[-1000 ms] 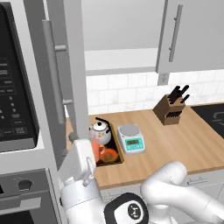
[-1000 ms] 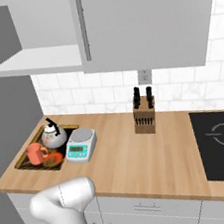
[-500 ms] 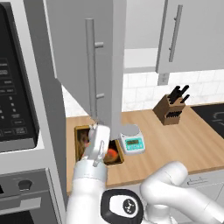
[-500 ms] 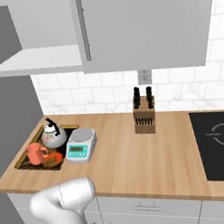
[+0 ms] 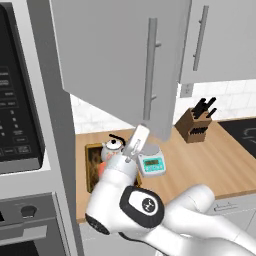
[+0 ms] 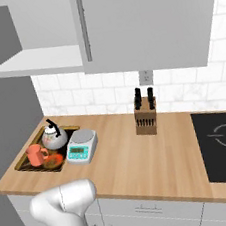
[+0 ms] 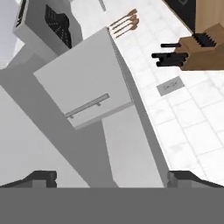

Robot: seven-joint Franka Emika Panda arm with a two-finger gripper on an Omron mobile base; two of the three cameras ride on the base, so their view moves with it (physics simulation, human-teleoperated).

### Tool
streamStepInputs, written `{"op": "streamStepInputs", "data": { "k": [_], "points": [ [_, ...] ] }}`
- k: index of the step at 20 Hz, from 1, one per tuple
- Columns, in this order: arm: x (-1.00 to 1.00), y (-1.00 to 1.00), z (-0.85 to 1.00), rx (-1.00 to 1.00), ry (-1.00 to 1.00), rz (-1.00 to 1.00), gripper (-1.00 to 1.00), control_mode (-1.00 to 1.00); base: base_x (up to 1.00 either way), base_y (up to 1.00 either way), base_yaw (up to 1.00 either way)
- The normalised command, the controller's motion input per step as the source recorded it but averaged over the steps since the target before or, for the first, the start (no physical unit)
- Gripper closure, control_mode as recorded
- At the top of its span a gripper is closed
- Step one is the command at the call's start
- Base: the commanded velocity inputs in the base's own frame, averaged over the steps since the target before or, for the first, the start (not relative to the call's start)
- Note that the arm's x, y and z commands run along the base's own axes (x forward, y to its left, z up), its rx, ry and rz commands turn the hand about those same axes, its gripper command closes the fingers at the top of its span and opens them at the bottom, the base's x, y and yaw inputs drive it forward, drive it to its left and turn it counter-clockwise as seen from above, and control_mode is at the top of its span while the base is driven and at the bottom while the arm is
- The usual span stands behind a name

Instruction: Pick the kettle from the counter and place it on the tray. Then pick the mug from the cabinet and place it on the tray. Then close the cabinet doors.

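Note:
The kettle [image 6: 53, 137] and the orange-red mug [image 6: 36, 154] stand together on the dark tray [image 6: 24, 165] at the left end of the counter [image 6: 126, 158]. In the left base view the kettle [image 5: 113, 145] peeks out behind my arm. The cabinet's left door [image 5: 117, 60] stands partly swung, its bar handle [image 5: 150, 70] facing me; the right door [image 6: 143, 20] is shut. My gripper [image 5: 140, 134] sits just under the swung door's lower edge. In the hand view the gripper [image 7: 114, 178] is open with nothing between its fingertips [image 7: 41, 177], looking at the door [image 7: 83, 92].
A white digital scale [image 6: 81, 145] sits right beside the tray. A knife block [image 6: 145, 116] stands by the tiled wall, a black hob [image 6: 224, 145] lies at the right. The microwave [image 5: 17, 100] fills the tall unit on the left. The cabinet's shelf [image 6: 40, 61] shows open above the tray.
The left cabinet door has swung from nearly edge-on to broadly facing the left base camera. My arm and hand have moved right and up along with it. The jaws stayed open.

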Motion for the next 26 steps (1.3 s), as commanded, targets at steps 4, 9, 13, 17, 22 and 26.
{"op": "streamStepInputs", "data": {
  "k": [4,9,13,17,22,26],
  "points": [
    [0.83,-0.65,0.0,0.1,0.0,-0.08,-1.0,-1.0,0.0,0.0,0.0],
    [0.87,-0.63,0.0,0.1,0.0,-0.03,-1.0,-1.0,0.0,0.0,0.0],
    [0.98,-0.54,0.0,0.09,0.0,-0.01,-1.0,-1.0,0.0,0.0,0.0],
    [1.0,-0.39,0.0,0.09,0.0,0.0,-1.0,-1.0,0.0,0.0,0.0],
    [1.0,-0.35,0.0,0.07,0.0,0.0,-1.0,-1.0,0.0,0.0,0.0],
    [1.0,-0.31,0.0,0.07,0.0,0.0,-1.0,-1.0,0.0,0.0,0.0]
  ]
}}
